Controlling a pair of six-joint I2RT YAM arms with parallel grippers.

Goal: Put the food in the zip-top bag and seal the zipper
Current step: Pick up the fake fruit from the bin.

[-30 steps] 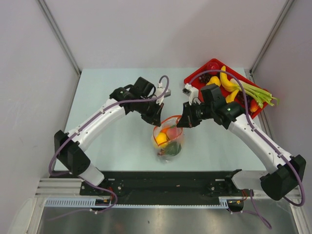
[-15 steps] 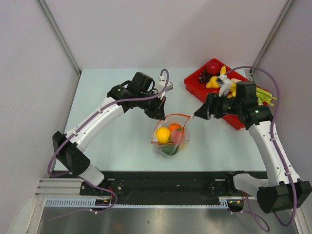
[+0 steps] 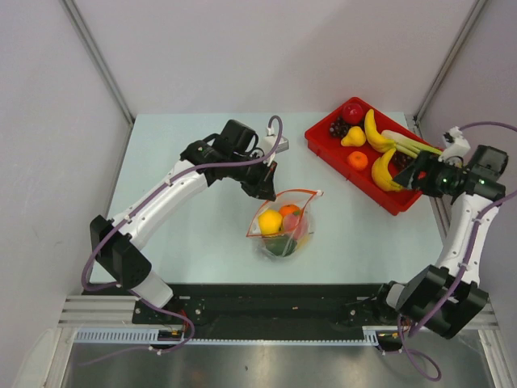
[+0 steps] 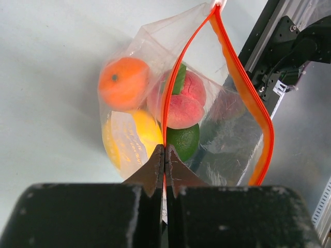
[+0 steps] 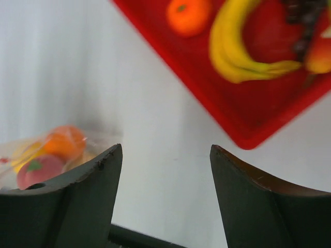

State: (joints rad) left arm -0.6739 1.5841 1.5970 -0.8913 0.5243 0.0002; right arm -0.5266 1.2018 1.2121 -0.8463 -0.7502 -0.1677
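I work in a lab test cell: bare white walls (image 3: 266,48) between slanted metal posts (image 3: 97,61), a plain pale table (image 3: 178,234), and a slotted aluminium rail (image 3: 242,336) at its near edge.

We see the zip-top bag (image 4: 232,150) as clear, crinkly, shiny plastic with a smooth zipper (image 4: 238,67). The food (image 4: 124,82) inside looks glossy; the two-o'clock tray (image 3: 325,137) is smooth red plastic.

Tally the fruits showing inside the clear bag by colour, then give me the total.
Orange fruit: 1
Yellow fruit: 1
Pink-red fruit: 1
Green fruit: 1
Total showing in the zip-top bag: 4
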